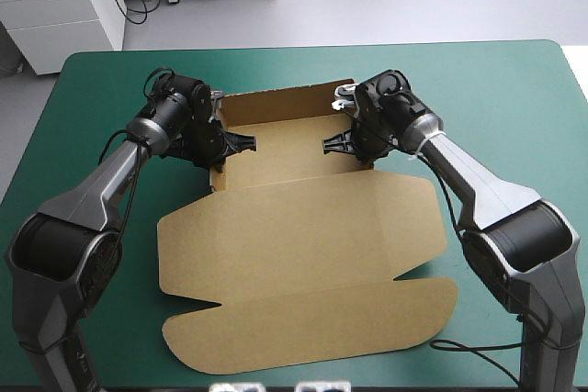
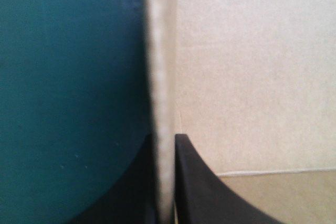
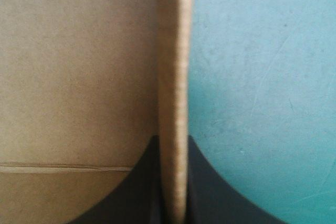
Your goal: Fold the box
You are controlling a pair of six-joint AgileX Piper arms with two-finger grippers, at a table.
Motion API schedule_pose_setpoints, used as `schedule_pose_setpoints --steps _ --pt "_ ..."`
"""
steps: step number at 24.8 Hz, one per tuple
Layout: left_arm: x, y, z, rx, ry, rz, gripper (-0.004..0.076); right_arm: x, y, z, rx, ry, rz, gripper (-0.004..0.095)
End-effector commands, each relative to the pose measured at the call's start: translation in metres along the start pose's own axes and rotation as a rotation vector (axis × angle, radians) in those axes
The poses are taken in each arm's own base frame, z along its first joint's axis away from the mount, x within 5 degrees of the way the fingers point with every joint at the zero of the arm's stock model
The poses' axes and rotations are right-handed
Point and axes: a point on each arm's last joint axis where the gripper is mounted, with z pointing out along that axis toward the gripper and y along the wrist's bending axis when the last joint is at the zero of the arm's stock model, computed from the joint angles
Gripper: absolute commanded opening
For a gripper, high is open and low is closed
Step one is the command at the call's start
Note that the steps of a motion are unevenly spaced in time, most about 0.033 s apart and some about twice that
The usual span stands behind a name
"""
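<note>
The brown box (image 1: 294,254) lies on the teal-green table as an open tray at the far side, its lid and front flap flat toward the near edge. The back wall (image 1: 276,103) stands up. My left gripper (image 1: 220,144) is shut on the tray's left side wall (image 2: 163,103), whose edge runs up between the black fingers (image 2: 197,182). My right gripper (image 1: 354,142) is shut on the right side wall (image 3: 176,77), held edge-on between its fingers (image 3: 210,187). Each wrist view has the box floor on one side of the wall and the cover on the other.
The teal-green cover (image 1: 514,107) shows bare to the right of the box and on the left (image 1: 83,135). A white cabinet (image 1: 55,6) stands beyond the far left corner. The flat lid flap (image 1: 312,323) reaches close to the near edge.
</note>
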Motion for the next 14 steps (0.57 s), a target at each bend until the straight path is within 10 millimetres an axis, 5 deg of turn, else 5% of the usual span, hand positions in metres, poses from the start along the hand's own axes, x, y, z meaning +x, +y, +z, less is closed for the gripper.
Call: schedule_pose_setpoints --steps 1,14 --pt "0.0019 0.0011 -0.0189 -0.017 -0.017 0.025 -0.0008 -0.008 -0.0181 -0.0282 -0.015 -0.09 0.011 -0.0019" --pt "0.0013 0.0007 -0.0116 -0.024 0.007 0.049 -0.0008 -0.0053 -0.0271 -0.0184 -0.039 -0.004 -0.007 -0.0019"
